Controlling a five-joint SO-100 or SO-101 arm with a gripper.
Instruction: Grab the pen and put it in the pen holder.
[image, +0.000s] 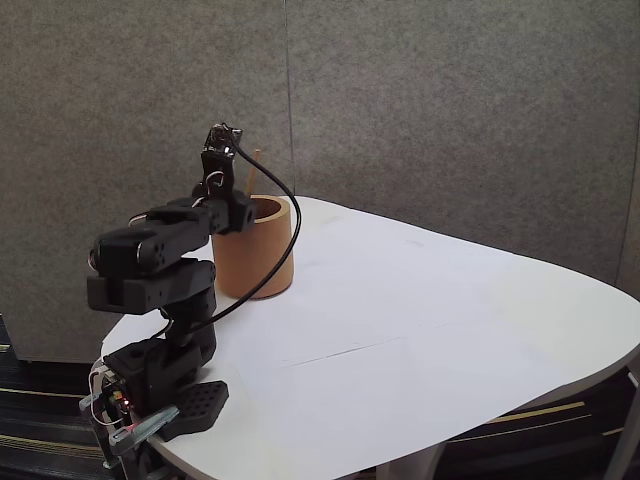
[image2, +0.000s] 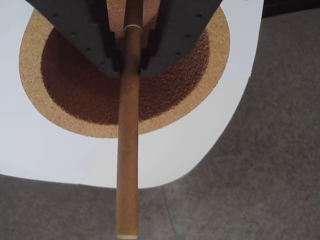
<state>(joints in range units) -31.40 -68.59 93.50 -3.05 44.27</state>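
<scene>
In the wrist view the tan pen (image2: 128, 150) runs straight down the picture, clamped between my two dark gripper (image2: 131, 70) fingers. My gripper is shut on it. Below it lies the open mouth of the brown cork pen holder (image2: 35, 85), with the pen's upper part over the opening and its free end past the rim. In the fixed view the pen holder (image: 262, 265) stands upright at the table's back left. My gripper (image: 236, 210) hovers at its left rim. A thin stretch of the pen (image: 257, 168) sticks up above the rim.
The white table (image: 420, 330) stretches out to the right of the pen holder. A black cable (image: 291, 245) loops across the holder's front. My arm's base (image: 165, 385) sits at the front left corner. The table edge (image2: 220, 145) and grey wall lie close behind the holder.
</scene>
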